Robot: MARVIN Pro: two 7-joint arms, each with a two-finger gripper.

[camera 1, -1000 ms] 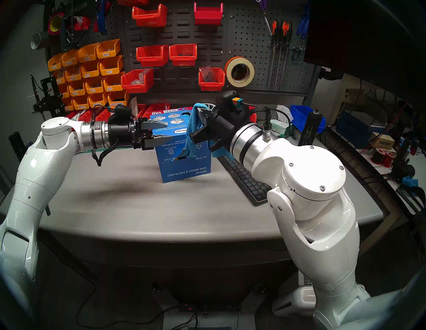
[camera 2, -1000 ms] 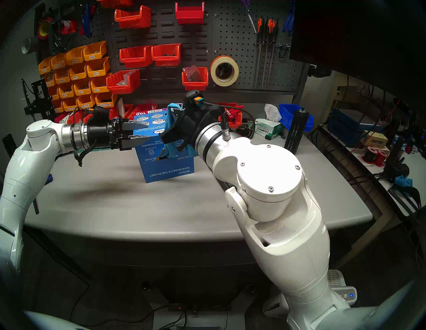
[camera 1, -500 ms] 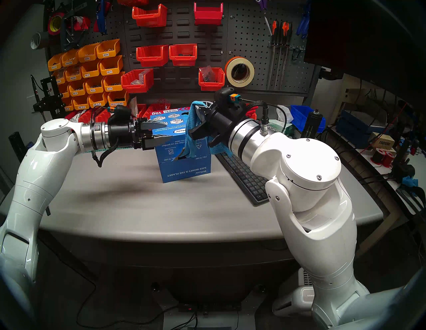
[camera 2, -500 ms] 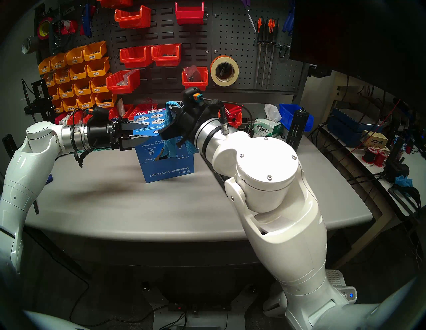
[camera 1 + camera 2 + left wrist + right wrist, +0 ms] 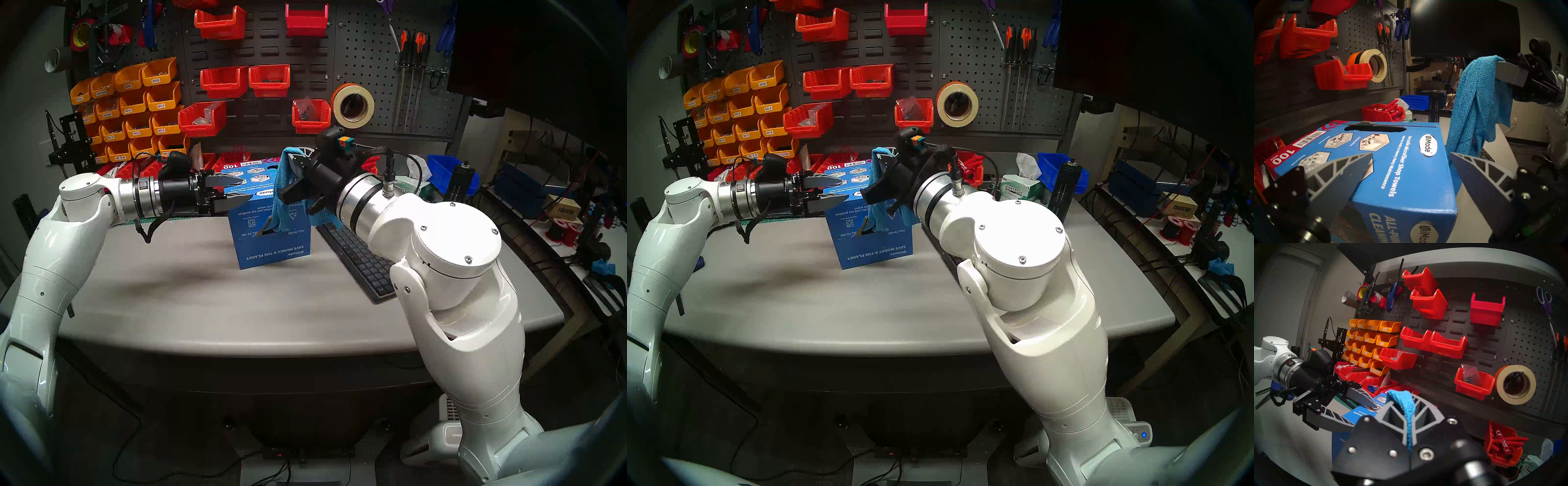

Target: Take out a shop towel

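since a second ago the right arm has barely moved, holding the bright blue floppy microfibre shop towel [image 5: 284,190] at about the same height, while the left gripper [image 5: 237,190] has rolled a touch at the wrist beside the blue printed cardboard box [image 5: 268,237]. the right gripper [image 5: 1498,70] is clamped shut on a top fold of the towel, which drapes down from the fingers. in the head views its lower end seems to reach the torn opening in the box's front face, so i judge the towel mostly but not surely fully out. the left gripper's jaws stand wide apart, straddling the box's top corner; whether the fingers [image 5: 1349,171] press on it i cannot tell. the box sits on the grey table [image 5: 190,305] beside a dark keyboard [image 5: 359,258]. what seems left: pull the tail clear of the box
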